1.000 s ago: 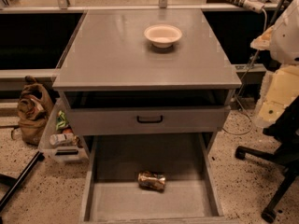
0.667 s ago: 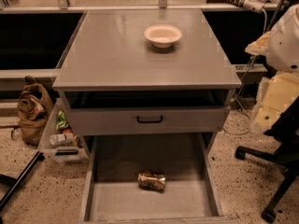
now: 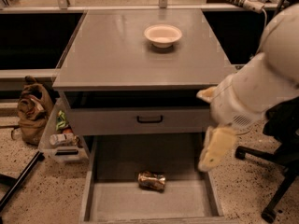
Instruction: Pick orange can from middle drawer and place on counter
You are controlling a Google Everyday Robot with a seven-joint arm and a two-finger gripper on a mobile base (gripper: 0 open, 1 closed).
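The orange can (image 3: 152,180) lies on its side on the floor of the open middle drawer (image 3: 117,202), near the middle. The counter (image 3: 121,55) is the grey cabinet top above it. My gripper (image 3: 216,149) hangs from the large white arm (image 3: 261,83) at the right. It is above the drawer's right wall, to the right of the can and higher, apart from it. It holds nothing that I can see.
A white bowl (image 3: 162,34) stands at the back of the counter. A shut drawer front with a black handle (image 3: 149,119) sits above the open drawer. A brown bag (image 3: 32,111) and a clear bin (image 3: 60,141) are on the floor at left, a black chair base (image 3: 275,171) at right.
The arm has swung left and down, from beside the cabinet to over the drawer's right side. The can and bowl have not moved.
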